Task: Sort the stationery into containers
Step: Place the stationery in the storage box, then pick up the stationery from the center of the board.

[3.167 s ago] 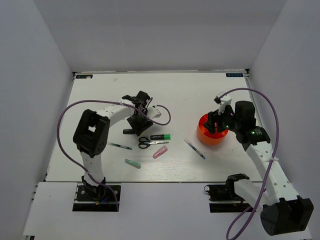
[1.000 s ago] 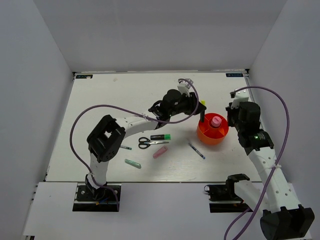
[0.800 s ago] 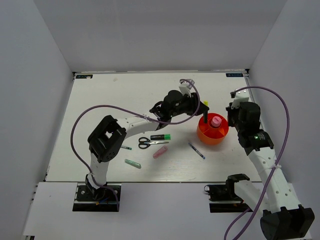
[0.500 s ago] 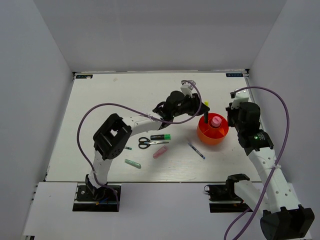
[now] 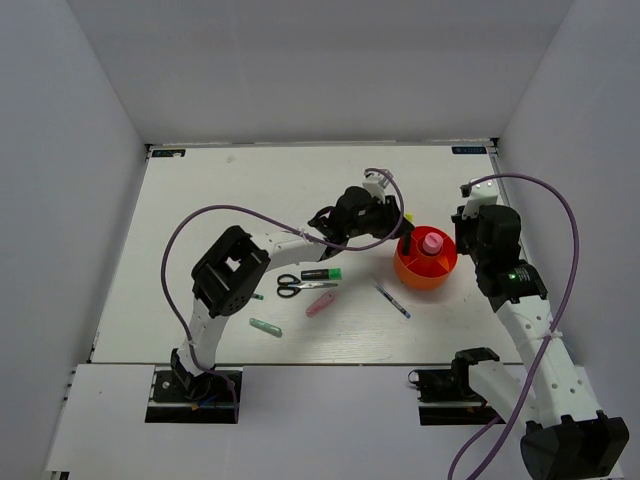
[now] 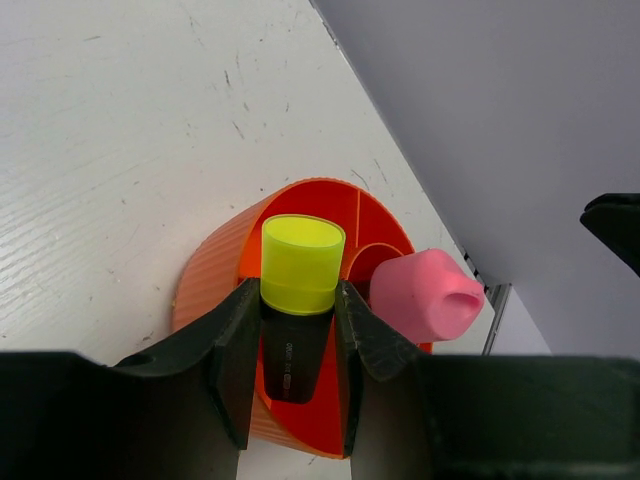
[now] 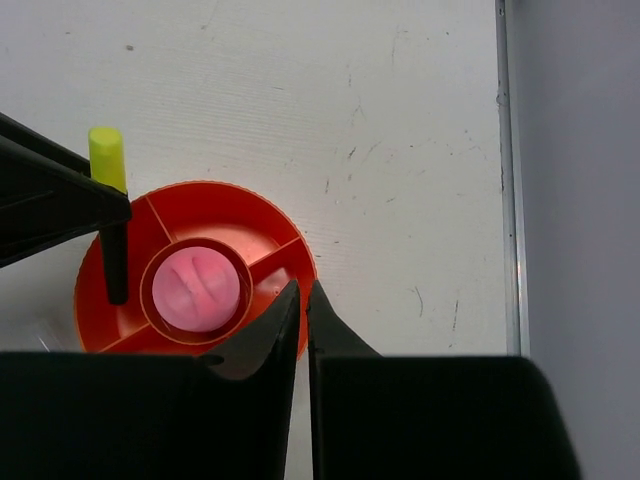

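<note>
The orange round container (image 5: 405, 271) stands right of the table's middle, with the pink-capped white bottle (image 5: 432, 241) upright in its central well. My left gripper (image 5: 404, 229) is shut on a black marker with a yellow cap (image 6: 302, 268). The marker stands upright and its lower end sits inside a left compartment of the container (image 6: 214, 272), beside the bottle's cap (image 6: 425, 297). My right gripper (image 7: 302, 288) hovers at the container's right rim (image 7: 277, 232). Its jaws are fully shut with nothing between them.
On the table left of the container lie black-handled scissors (image 5: 298, 286), a green-capped marker (image 5: 322, 273), a pink stick (image 5: 320, 304), a teal stick (image 5: 265, 327) and a thin pen (image 5: 392, 298). Another pen (image 5: 255, 296) lies by the left arm. The table's right edge (image 7: 508, 200) is close.
My left gripper has carried the yellow-capped marker rightward over the container, raising it on the way. The right arm has drawn back rightward from over the container.
</note>
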`<state>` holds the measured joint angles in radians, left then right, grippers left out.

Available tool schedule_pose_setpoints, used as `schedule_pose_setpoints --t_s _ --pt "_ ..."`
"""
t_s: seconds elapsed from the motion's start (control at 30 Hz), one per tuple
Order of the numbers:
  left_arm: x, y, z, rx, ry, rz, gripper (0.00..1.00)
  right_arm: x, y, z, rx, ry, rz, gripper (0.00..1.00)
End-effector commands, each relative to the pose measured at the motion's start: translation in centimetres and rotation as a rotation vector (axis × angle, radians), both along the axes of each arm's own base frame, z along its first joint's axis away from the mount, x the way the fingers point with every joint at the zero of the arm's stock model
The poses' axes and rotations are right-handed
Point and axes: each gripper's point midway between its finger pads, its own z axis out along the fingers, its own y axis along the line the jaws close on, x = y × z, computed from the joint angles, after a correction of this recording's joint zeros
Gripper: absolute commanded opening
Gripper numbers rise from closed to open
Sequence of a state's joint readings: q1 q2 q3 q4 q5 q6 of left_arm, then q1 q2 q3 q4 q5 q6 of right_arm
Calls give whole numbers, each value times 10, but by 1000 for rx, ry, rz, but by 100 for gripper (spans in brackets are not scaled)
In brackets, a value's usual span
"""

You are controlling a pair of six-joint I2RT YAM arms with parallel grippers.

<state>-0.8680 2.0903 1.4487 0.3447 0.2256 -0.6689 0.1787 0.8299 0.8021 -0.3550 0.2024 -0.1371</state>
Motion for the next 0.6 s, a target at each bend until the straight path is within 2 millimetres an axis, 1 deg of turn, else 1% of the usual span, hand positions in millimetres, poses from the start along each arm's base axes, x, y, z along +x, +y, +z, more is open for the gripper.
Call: schedule_pose_setpoints --t_s 0.0,0.03,0.07,0.1,0.17,0.2,0.3,0.37,0.4,0.43,0.47,0.5,0.57 --pt "-1 0 20 -8 -29 -9 39 5 3 12 14 -58 9 10" --pt "-3 0 19 -4 -31 -13 45 5 3 14 14 -62 11 12" --pt "-2 1 18 0 -32 -6 57 5 3 13 14 -59 11 12" --pt "-4 1 17 6 -30 -5 60 4 4 13 15 -59 15 13" --pt "-6 0 23 2 -41 -16 64 4 2 12 14 -56 9 13" --pt "-5 0 24 5 -46 -11 68 4 3 11 15 -54 14 13" --pt "-7 -1 38 -3 -68 -16 70 5 3 11 17 -54 13 14" --pt "-8 -1 43 -6 -77 -17 70 4 3 9 15 -48 15 14" --pt "-10 2 59 -27 -98 -17 66 4 4 12 17 -55 16 14" --pt "-10 3 64 -27 -122 -18 63 4 4 11 15 -54 18 14" --pt "-12 7 62 -18 -125 -16 60 4 4 11 19 -53 19 14" --pt "-15 14 87 -45 -160 -10 52 4 4 11 17 -54 21 14" --pt "-18 25 85 -3 -192 -6 39 3 7 8 19 -40 41 16"
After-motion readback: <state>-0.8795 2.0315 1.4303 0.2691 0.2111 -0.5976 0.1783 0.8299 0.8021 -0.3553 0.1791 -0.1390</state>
